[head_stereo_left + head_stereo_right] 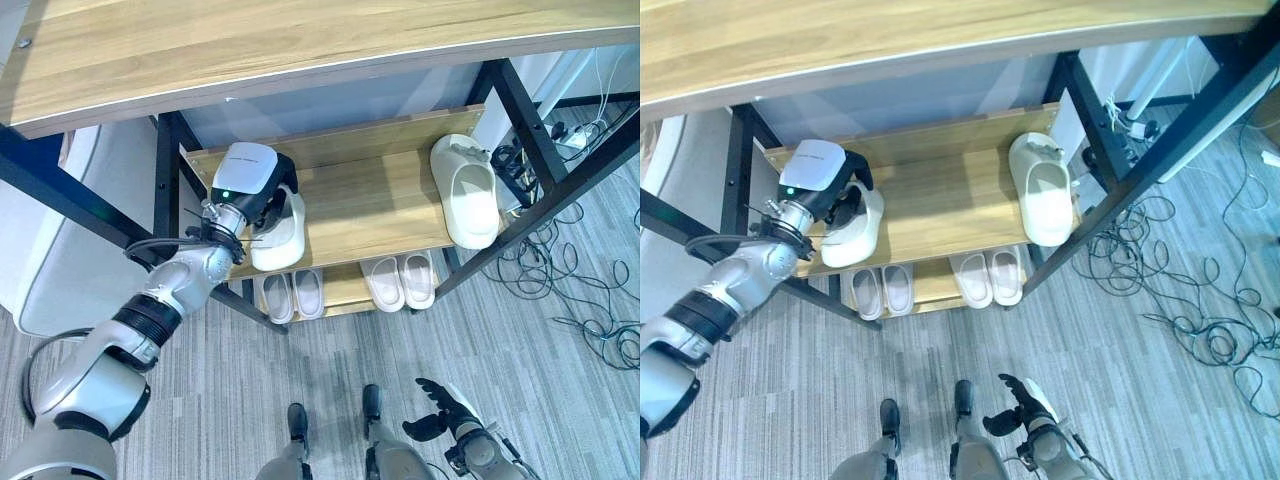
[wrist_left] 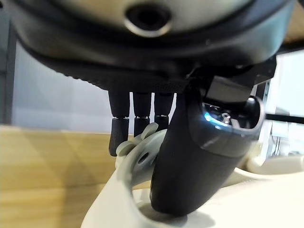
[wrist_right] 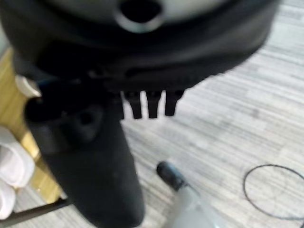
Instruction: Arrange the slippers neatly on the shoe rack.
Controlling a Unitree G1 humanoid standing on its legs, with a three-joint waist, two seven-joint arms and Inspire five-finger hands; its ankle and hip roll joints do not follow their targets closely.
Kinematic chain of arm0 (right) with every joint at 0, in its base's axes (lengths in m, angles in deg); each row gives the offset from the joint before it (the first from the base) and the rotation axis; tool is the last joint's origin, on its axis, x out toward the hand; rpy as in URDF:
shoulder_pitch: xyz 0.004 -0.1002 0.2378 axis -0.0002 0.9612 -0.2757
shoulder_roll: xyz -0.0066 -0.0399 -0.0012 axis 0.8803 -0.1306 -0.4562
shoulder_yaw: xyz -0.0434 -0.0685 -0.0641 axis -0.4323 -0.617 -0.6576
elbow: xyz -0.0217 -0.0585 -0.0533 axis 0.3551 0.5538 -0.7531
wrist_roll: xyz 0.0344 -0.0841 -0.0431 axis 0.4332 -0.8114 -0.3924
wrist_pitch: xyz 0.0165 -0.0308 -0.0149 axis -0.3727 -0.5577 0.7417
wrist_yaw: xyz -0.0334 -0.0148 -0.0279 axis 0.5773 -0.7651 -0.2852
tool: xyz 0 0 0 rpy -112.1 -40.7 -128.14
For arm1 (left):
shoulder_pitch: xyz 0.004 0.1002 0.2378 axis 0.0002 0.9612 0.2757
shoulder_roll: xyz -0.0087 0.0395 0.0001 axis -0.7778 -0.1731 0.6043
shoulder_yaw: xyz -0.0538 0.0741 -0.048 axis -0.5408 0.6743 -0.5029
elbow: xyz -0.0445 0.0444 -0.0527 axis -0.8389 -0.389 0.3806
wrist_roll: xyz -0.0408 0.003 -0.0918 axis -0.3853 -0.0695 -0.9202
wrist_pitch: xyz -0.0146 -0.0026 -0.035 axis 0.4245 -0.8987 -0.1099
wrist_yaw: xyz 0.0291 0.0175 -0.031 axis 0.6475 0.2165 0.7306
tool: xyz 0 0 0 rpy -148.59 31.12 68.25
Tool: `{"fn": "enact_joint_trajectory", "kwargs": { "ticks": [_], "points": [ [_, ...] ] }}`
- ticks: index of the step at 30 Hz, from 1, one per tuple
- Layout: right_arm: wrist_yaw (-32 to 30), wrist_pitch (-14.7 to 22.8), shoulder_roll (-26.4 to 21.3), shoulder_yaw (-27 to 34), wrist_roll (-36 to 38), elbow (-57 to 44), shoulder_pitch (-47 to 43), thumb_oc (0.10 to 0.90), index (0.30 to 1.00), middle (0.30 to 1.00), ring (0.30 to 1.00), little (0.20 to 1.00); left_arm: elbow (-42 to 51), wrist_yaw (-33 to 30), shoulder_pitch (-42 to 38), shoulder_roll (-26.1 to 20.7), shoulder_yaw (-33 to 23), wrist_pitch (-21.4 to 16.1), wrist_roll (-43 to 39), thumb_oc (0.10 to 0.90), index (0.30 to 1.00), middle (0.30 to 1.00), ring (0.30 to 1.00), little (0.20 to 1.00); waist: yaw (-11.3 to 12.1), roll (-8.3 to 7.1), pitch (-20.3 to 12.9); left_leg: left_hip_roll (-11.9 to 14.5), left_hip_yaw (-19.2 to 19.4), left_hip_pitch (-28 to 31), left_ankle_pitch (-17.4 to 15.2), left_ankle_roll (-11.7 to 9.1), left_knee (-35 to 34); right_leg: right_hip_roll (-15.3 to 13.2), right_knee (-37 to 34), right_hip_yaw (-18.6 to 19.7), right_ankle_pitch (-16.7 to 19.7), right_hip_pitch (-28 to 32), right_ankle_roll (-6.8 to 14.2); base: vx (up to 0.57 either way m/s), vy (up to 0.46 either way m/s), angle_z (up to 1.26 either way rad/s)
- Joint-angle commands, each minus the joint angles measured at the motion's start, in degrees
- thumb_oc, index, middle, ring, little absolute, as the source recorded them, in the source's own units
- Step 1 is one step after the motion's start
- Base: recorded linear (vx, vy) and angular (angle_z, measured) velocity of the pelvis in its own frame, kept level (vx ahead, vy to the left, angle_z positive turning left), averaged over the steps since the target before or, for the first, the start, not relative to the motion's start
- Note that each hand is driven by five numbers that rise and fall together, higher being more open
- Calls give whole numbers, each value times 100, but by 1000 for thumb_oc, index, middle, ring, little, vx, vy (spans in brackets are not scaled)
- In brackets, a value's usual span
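Left eye view: the left hand is on a white slipper at the left end of the shoe rack's upper shelf; its mate lies well apart at the right end, and two pairs sit on the lower shelf.
Right eye view: the right hand hangs low over the floor, fingers loosely spread, empty.
Left wrist view: the thumb is inside the slipper's strap, with fingers curled down behind it, pinching the strap.
Right wrist view: relaxed fingers over grey carpet, holding nothing.
Doing it well: probably slide the held slipper right along the shelf, toe pointing like its mate, and release only once they lie just beside each other.
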Motion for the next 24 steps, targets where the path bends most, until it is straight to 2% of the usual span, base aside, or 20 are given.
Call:
{"fn": "enact_joint_trajectory", "kwargs": {
  "ticks": [1, 5, 12, 16, 24],
  "points": [
    [-221, 118, -162, 125, 74, -290, 146, 800, 900, 900, 900, 900, 227, -431, -614, 295, -499, -211, -265, 400, 300, 300, 300, 300, -62, 52, -120, -97, 40, 26, -449, -57, 11, -275, 31, 140, -581, 101, 618, -23, 24, -5],
    [-234, 123, -249, 168, 58, -380, 176, 800, 900, 900, 900, 900, 385, -494, -717, 310, -519, -245, -360, 400, 300, 300, 300, 300, -115, 140, -115, -87, 184, 49, -464, -46, 11, -268, 31, 258, -532, 43, 666, -13, 41, -17],
    [-138, 152, -490, 272, -39, -656, 373, 800, 900, 900, 900, 900, 350, -678, -602, 103, -814, -217, -521, 400, 300, 300, 300, 300, -323, 218, -81, -18, 751, 255, -566, -47, 11, -197, 35, 680, -431, -57, 764, 9, 52, -38],
    [-86, 153, -572, 319, -44, -718, 461, 800, 900, 900, 900, 900, 186, -700, -587, 12, -869, -192, -538, 400, 300, 300, 300, 300, -383, 240, -70, -18, 909, 312, -595, -45, 11, -184, 44, 815, -400, -88, 779, 14, 26, -34],
    [-23, 166, -738, 396, -18, -694, 569, 800, 900, 900, 900, 900, -487, -671, -919, -242, -653, -68, -428, 400, 300, 300, 300, 300, -558, 395, -36, -53, 1079, 334, -615, -52, 11, -198, 54, 932, -354, -206, 814, 9, 25, -22]
  ]
}}
